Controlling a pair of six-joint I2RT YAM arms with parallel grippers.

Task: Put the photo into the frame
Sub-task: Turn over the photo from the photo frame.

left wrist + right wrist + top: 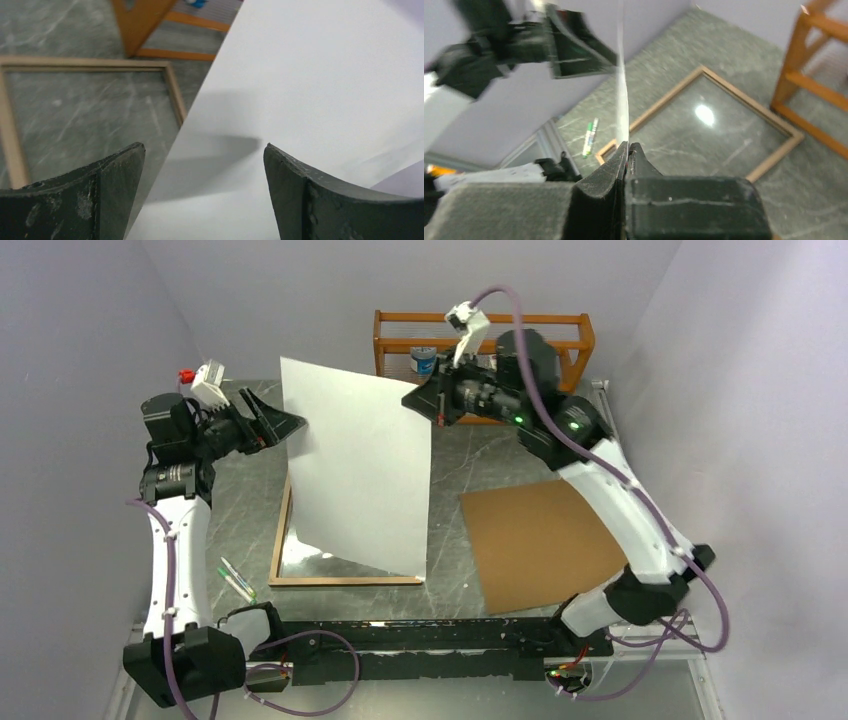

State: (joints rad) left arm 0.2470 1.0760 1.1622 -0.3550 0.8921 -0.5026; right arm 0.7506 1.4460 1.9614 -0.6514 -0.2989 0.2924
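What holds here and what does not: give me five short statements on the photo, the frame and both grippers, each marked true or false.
1. The right gripper is shut on an edge of the photo. True.
2. The left gripper is clamped on the photo. False: its jaws stand wide open at the sheet's left edge.
3. The photo lies flat inside the frame. False: it is held up in the air over the frame, white back to the top camera.
4. The cardboard sheet lies on the table beside the frame. True.
5. The frame stands upright. False: it lies flat on the table.
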